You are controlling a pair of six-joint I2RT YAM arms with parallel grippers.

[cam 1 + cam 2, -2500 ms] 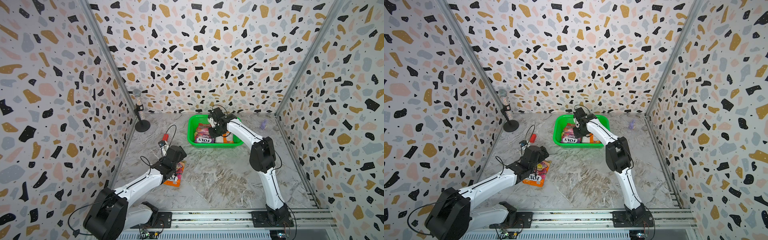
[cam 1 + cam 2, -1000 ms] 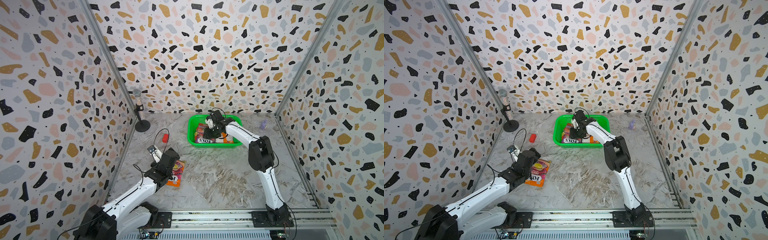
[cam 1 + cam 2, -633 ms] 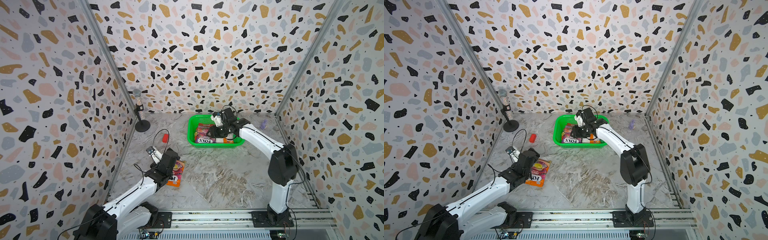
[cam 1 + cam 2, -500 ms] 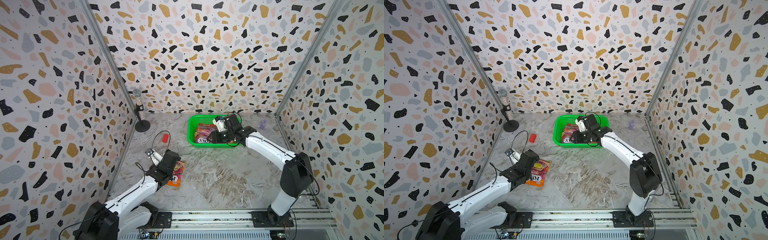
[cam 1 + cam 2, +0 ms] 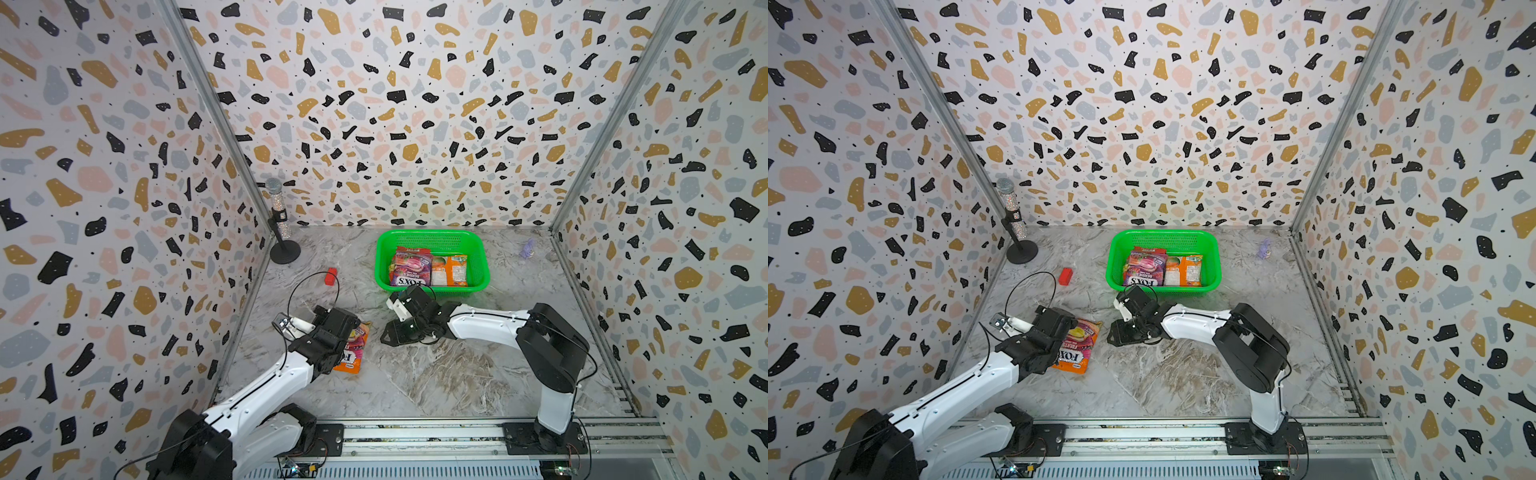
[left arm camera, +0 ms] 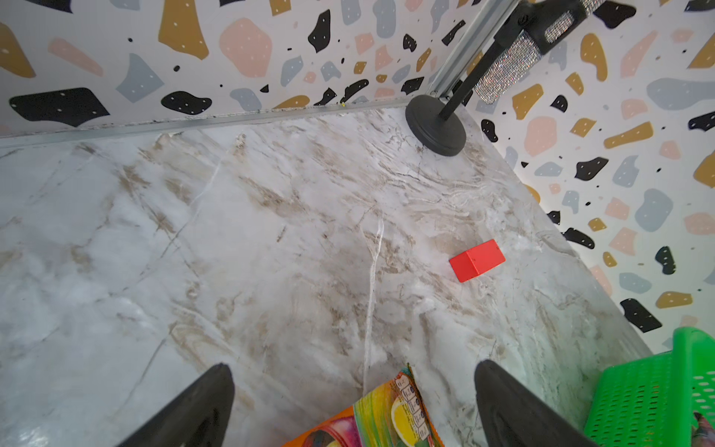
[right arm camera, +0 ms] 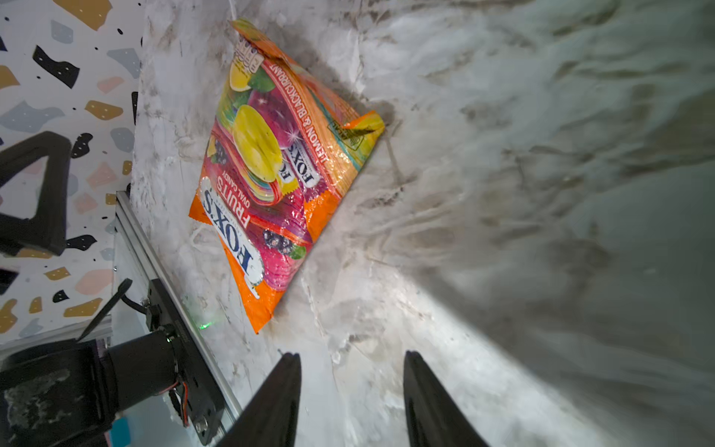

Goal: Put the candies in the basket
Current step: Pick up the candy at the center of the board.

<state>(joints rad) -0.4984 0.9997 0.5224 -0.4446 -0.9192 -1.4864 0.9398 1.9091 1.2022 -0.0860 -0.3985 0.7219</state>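
Bag nearest the front was the orange FOX'S bag [image 5: 1077, 347], lying flat and face up on the marble table [image 5: 1183, 374]. It was glossy, with lemon and blackcurrant pictures, and a bit crinkled at the sealed ends. Its long axis ran roughly front to back, far end leaning slightly right.

The left gripper [image 6: 352, 391] was parked right over the bag's left edge, jaws spread wide and gripping nothing. In the left wrist view only the bag's far corner poked in between the fingers, so imo it wasn't lined up for a pinch yet. The right gripper [image 7: 351, 360] sat just to the bag's right, apart from it, pointing at it, jaws partly apart and empty. So the left arm was the nearer one, and I'd guess closing across the short width is the way to go.

Further back, well apart, was the green basket [image 5: 432, 237]. It had a purple bag [image 5: 409, 268] and another orange one [image 5: 449, 270] side by side, plus a red bag [image 5: 409, 250] peeking out behind the purple. Couldn't tell if anything lay underneath. From the loose bag, the basket lay back and to the right.
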